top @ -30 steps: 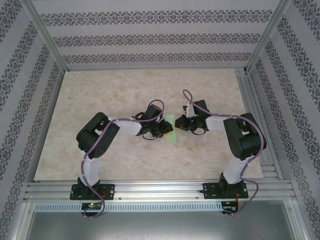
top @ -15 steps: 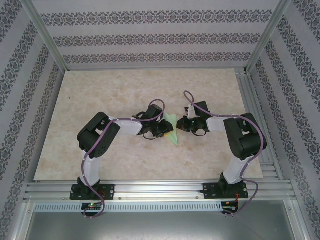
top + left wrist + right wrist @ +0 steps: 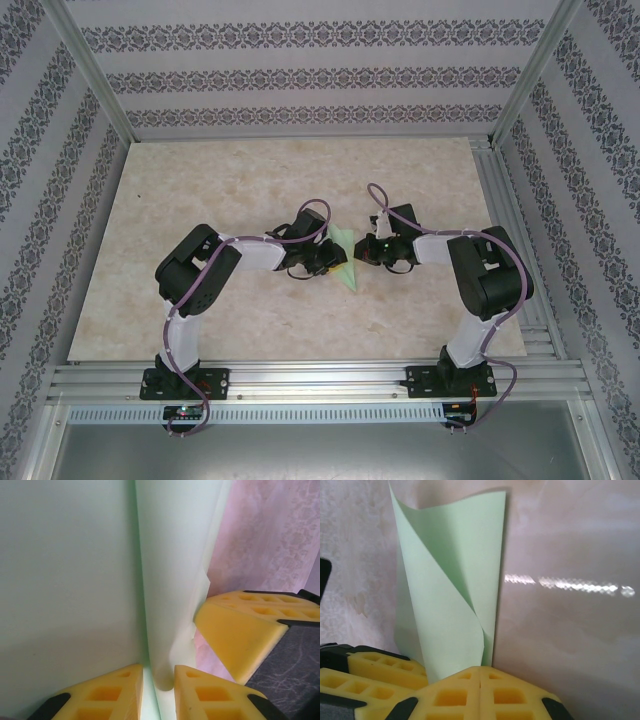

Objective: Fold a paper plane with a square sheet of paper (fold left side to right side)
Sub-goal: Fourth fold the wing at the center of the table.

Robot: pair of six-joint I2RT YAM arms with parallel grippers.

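The square sheet of paper, pale green and part folded, lies mid-table between both grippers. In the left wrist view the paper is very close. A raised rounded fold runs down it into the narrow gap of my left gripper. The jaws stand slightly apart, and the fold touches only the right-hand pad. My right gripper is shut, its tips at the near end of the paper, where a flap curls up. One of its fingers sits beside the sheet's right edge.
The marbled table board stretches wide on all sides of the paper. An aluminium rail carries the arm bases at the near edge. Patterned walls and frame posts close in the back and sides. The left gripper's pads crowd the right wrist view's lower left.
The right gripper has crept a little right and nearer. The left jaws have narrowed slightly around the fold. The paper has stayed in place.
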